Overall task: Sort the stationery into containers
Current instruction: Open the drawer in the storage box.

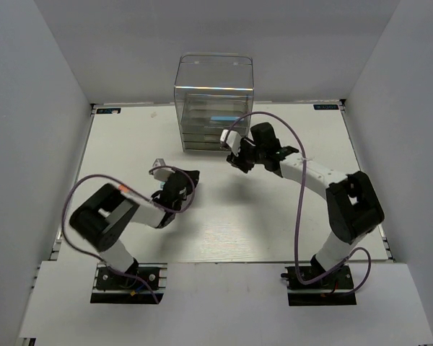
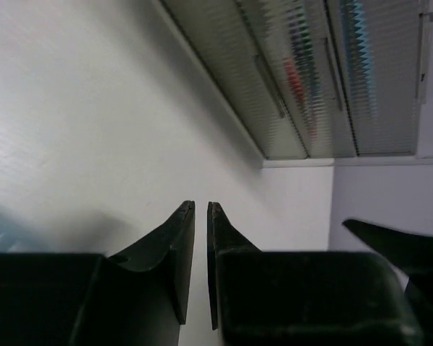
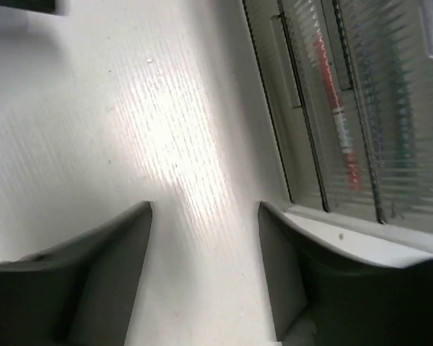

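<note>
Stationery lies inside the drawer box (image 1: pixel 213 79), a red pen (image 3: pixel 337 108) showing through. The right gripper (image 3: pixel 206 209), in front of the box, is about half open and empty. The left gripper (image 2: pixel 200 205), further from the box, is pinched together on nothing. Best to push any open drawer in gently, straight.

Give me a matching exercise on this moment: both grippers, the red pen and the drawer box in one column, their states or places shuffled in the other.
Column one:
1. left gripper
2. right gripper
3. red pen
4. drawer box

Column two:
A. standing at the far edge of the table
B. about half open, nothing between the fingers
C. inside the box, behind a ribbed clear front
D. all but shut, nothing between the fingers

Pairs: 1-D, 2-B, 3-C, 4-A.
</note>
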